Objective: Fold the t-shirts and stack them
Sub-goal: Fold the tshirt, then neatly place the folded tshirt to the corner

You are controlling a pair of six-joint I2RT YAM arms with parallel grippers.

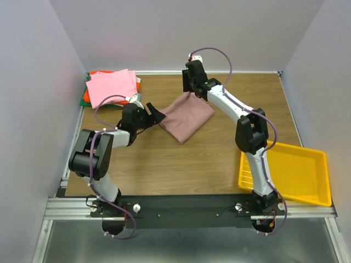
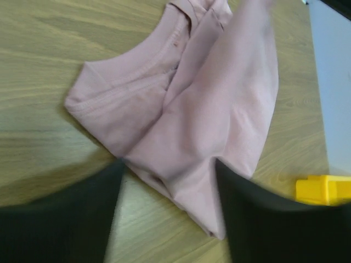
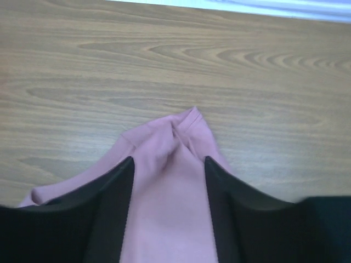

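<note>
Three folded shirts (image 1: 112,87) are sitting stacked at ten o'clock; the mauve shirt (image 1: 186,118) is lying half-folded at centre, still needing stacking. My left pincer (image 2: 167,186) is straddling its nine-o'clock corner, spread apart (whether my right pincer (image 3: 169,164) is gripping, I cannot tell).

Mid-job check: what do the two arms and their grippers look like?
The left arm and right arm have white links between bulky black joint housings. Each carries a thin purple cable looping alongside. The left gripper and right gripper are black, with broad, plain fingers. No markings are legible.
</note>
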